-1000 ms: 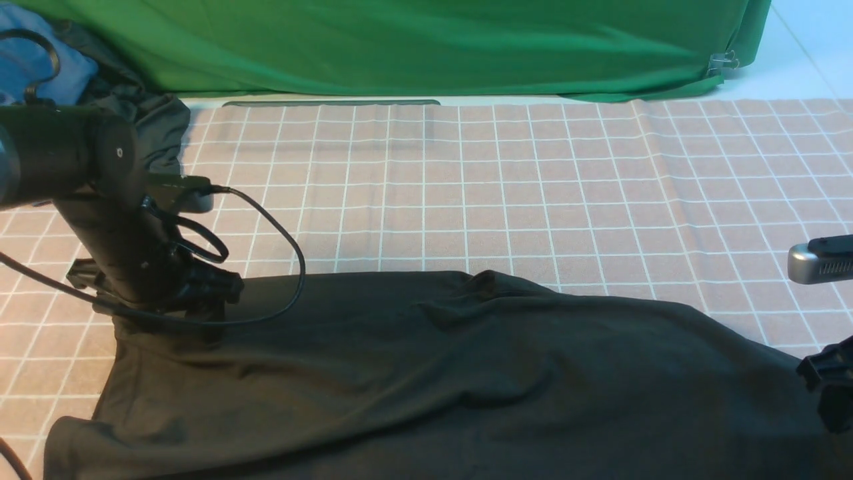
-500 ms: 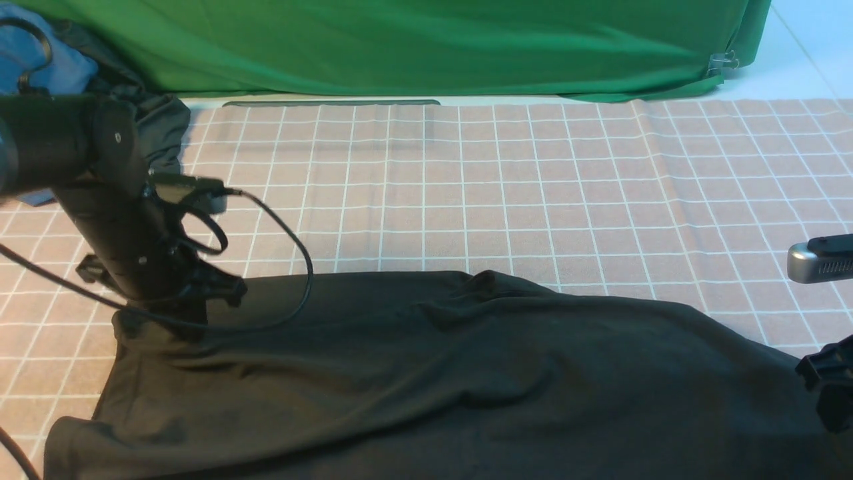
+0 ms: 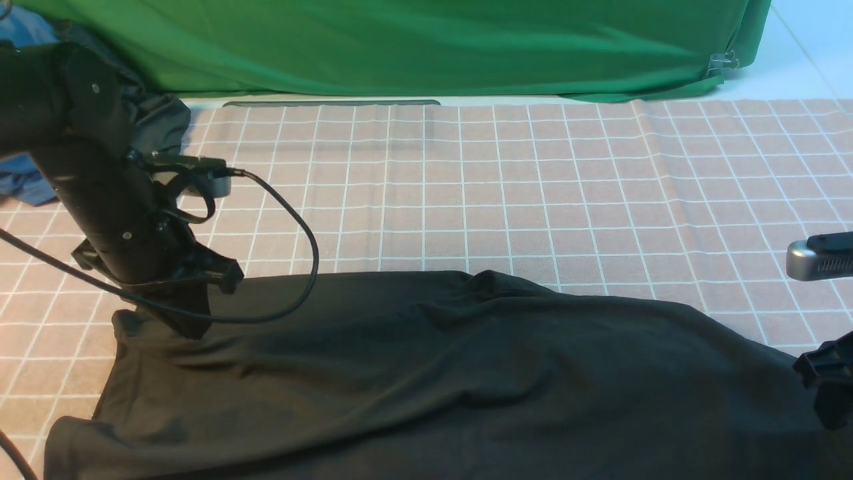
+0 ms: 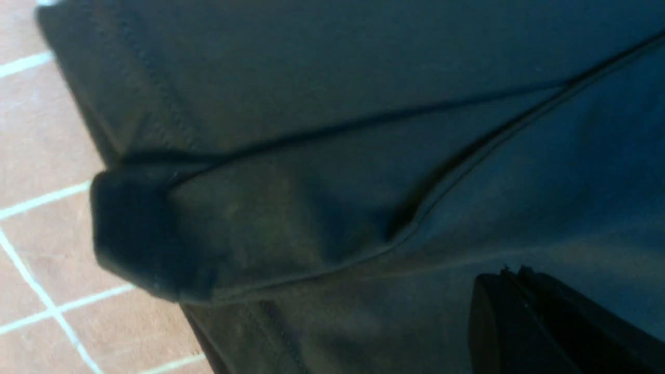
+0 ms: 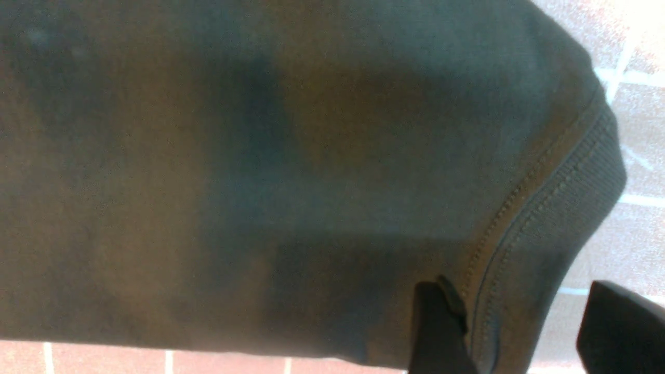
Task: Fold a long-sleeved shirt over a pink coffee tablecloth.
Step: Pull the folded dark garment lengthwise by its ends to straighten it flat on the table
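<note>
Now, starting at the left: my left gripper (image 3: 191, 323) was spread wide a second ago and is now pressed together above the far left corner of the long-sleeved shirt (image 3: 466, 373). The arm has also come up a little, and the black cloth stays lying on the pink coffee tablecloth (image 3: 533, 187). The left wrist view shows the dark fingers (image 4: 519, 322) closed tight, with a folded seam bunched just beside them. I read that as a grip with no fabric in it.

Across the middle, the shirt lies spread over the near part of the grid cloth. It is wrinkled and has not shifted.

On the right, my right gripper (image 5: 519, 322) has not moved. Its jaws stand apart, with the shirt's ribbed edge between them, not yet clamped.

So I judge the fold not yet prepared. Neither corner is held, and both need closing on before both arms carry the edge across.
</note>
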`<state>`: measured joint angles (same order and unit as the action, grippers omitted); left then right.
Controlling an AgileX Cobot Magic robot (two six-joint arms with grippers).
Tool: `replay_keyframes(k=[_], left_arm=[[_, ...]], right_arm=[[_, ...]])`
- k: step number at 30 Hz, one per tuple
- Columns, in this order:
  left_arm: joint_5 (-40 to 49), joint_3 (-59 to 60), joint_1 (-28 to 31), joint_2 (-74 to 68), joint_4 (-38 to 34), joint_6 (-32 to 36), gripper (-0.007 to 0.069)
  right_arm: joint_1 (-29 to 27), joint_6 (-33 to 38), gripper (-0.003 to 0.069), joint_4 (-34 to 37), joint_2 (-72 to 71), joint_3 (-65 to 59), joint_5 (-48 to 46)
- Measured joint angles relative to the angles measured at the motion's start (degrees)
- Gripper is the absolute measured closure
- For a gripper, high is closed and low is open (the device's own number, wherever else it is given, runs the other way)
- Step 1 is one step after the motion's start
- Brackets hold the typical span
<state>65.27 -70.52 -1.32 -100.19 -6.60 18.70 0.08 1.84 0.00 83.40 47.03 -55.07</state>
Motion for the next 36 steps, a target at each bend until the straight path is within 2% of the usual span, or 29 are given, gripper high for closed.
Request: replay_keyframes(k=[2,5,6,9,10,12,14,16,19,23,28,31,34,36], left_arm=[[-1.32,0.00,0.00,0.00,0.00,-0.05,0.0552],[-2.85,0.00,0.00,-0.26,0.23,0.07,0.0436],[-2.91,0.00,0.00,-0.34,0.29,0.13,0.0418],[-3.20,0.00,0.00,-1.85,2.72,1.99,0.0271],[-3.33,0.00,0.00,-2.00,2.91,2.56,0.0253],[-4.01,0.00,0.00,-3.68,6.13,3.12,0.0155],[-5.08,0.00,0.00,-4.49,8.08,3.05,0.0104],[-5.85,0.00,0.00,-5.27,9.14,3.07,0.0084],[-5.94,0.00,0.00,-6.10,10.06,3.13,0.0071],[-4.54,0.00,0.00,-6.43,10.20,4.72,0.0123],[-1.46,0.00,0.00,-6.59,9.31,7.80,0.0323],[-0.54,0.00,0.00,-6.64,8.75,7.35,0.0383],[-0.55,0.00,0.00,-6.64,8.76,5.98,0.0367],[-0.42,0.00,0.00,-6.64,9.61,5.08,0.0314]], right_arm=[[0.00,0.00,0.0254,0.00,0.00,0.00,0.63],[0.00,0.00,0.0254,0.51,0.00,0.00,2.29],[0.00,0.00,0.0254,0.51,0.00,0.00,2.35],[0.00,0.00,0.0254,0.78,0.00,0.00,3.79],[0.00,0.00,0.0254,0.78,0.00,0.00,3.93],[0.00,0.24,0.0254,0.98,0.00,0.00,4.22],[0.00,0.88,0.0254,0.98,0.00,0.00,4.22],[0.00,1.26,0.0254,1.09,0.00,0.00,4.22],[0.00,1.40,0.0254,1.20,0.00,0.00,4.22],[0.00,1.40,0.0254,1.20,0.00,0.00,4.86],[0.00,1.40,0.0254,1.57,0.00,0.00,5.76],[0.00,1.40,0.0254,1.70,0.00,0.00,5.94],[0.00,1.40,0.0254,1.70,0.00,0.00,6.00],[0.00,1.40,0.0254,1.77,0.00,0.00,6.00]])
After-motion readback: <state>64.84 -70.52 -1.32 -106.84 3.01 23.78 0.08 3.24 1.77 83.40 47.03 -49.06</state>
